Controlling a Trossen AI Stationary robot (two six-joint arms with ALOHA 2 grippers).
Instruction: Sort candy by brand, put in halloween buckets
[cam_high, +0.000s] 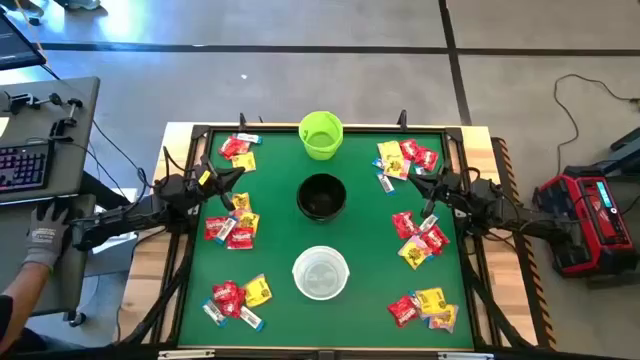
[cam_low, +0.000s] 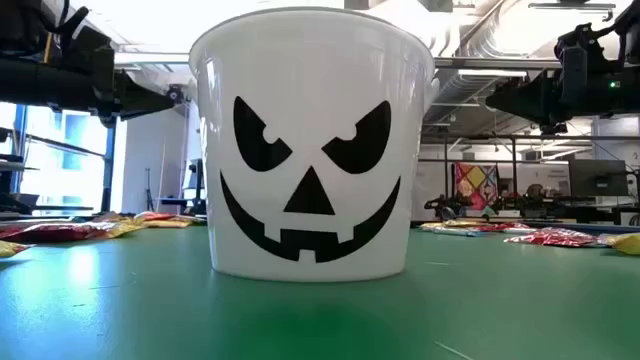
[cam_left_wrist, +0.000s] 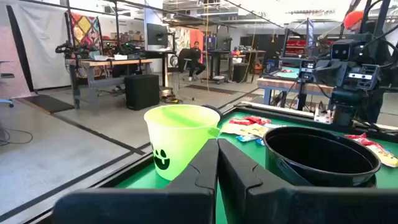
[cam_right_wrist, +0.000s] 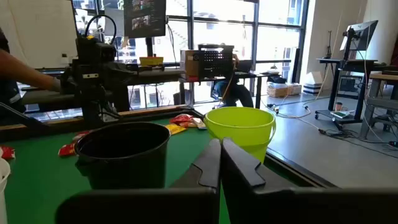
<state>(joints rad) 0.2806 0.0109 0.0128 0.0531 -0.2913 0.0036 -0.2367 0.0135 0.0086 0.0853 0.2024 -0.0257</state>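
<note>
Green table, three buckets, scattered candy

Three upright open buckets are lined up along the mat's middle: lime green bucket by the far edge, black bucket centred, white bucket nearer. Candy packets are scattered in clusters along both side edges.
</note>
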